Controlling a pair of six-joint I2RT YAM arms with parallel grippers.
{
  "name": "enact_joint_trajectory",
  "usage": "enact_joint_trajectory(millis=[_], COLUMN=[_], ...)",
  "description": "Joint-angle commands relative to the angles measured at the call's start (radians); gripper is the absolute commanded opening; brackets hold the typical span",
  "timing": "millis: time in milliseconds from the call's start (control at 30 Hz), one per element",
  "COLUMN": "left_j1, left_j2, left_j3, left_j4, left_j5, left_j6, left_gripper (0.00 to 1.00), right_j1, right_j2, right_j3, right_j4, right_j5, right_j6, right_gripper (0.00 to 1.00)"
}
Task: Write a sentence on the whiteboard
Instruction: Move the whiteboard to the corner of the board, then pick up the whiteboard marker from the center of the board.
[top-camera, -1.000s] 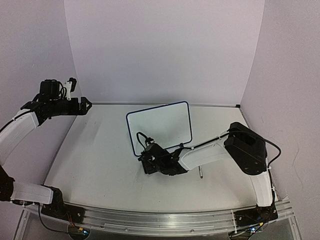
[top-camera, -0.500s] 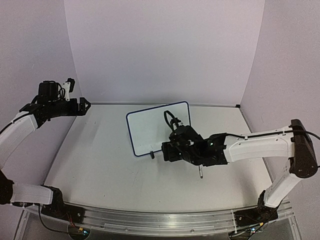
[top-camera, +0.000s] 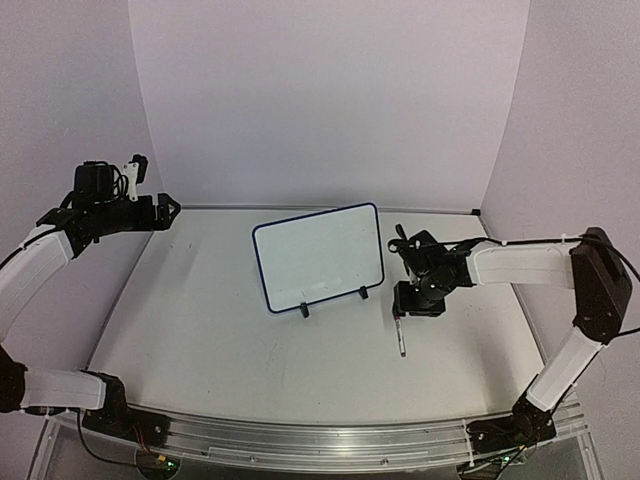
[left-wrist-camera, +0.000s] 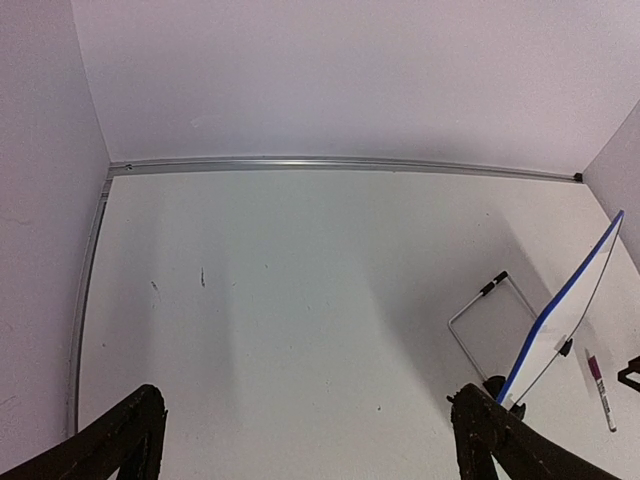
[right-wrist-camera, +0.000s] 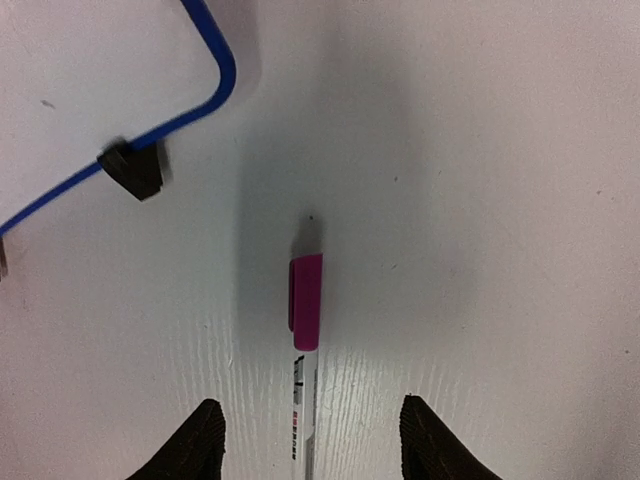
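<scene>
**Top view.** The whiteboard (top-camera: 320, 255) stood tilted back on its two black feet near the middle of the table (top-camera: 200, 330), with its blue-framed face turned toward the arms. A marker (top-camera: 401, 338) lay flat on the table just off the board's lower right corner, apart from it. The right gripper (top-camera: 415, 300) hung over the marker's far end. The left gripper (top-camera: 168, 210) was raised at the table's left edge, well apart from the board.

**Right wrist view.** The two fingers (right-wrist-camera: 198, 440) stood apart, one on either side of the marker's white barrel, and gripped nothing. The pink cap (right-wrist-camera: 306, 300) lay ahead of the fingertips. The board's rounded corner and one foot (right-wrist-camera: 134, 170) showed at upper left.

**Left wrist view.** The left fingers (left-wrist-camera: 130, 440) were spread wide with nothing between them. The board appeared edge-on at the right, propped by a wire stand (left-wrist-camera: 480, 320).
</scene>
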Motion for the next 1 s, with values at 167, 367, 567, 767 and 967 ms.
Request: enact_joint_trajectory(millis=[167, 367, 567, 767, 967], left_j1=[-0.004, -0.005, -0.006, -0.006, -0.009], left_j2=[-0.025, -0.022, -0.02, -0.017, -0.016], left_j3=[0.002, 0.0, 0.001, 0.003, 0.003], left_j4=[0.034, 0.034, 0.033, 0.033, 0.036], left_j5=[0.01, 0.013, 0.013, 0.013, 0.009], left_j6=[-0.011, -0.011, -0.011, -0.011, -0.021], left_gripper=[0.99, 1.0, 0.99, 0.99, 0.99], right_j1=[0.009, 0.01, 0.022, 0.035, 0.039], right_j2=[0.161, 0.2, 0.228, 0.249, 0.218], right_j3=[0.042, 0.07, 0.094, 0.104, 0.102], right_j4=[-0.114, -0.127, -0.13, -0.13, -0.128], right_j5=[-0.113, -0.096, -0.082, -0.072, -0.026], right_j6=[-0.017, -0.035, -0.035, -0.028, -0.025], right_gripper=[0.42, 0.32, 0.27, 0.17, 0.0])
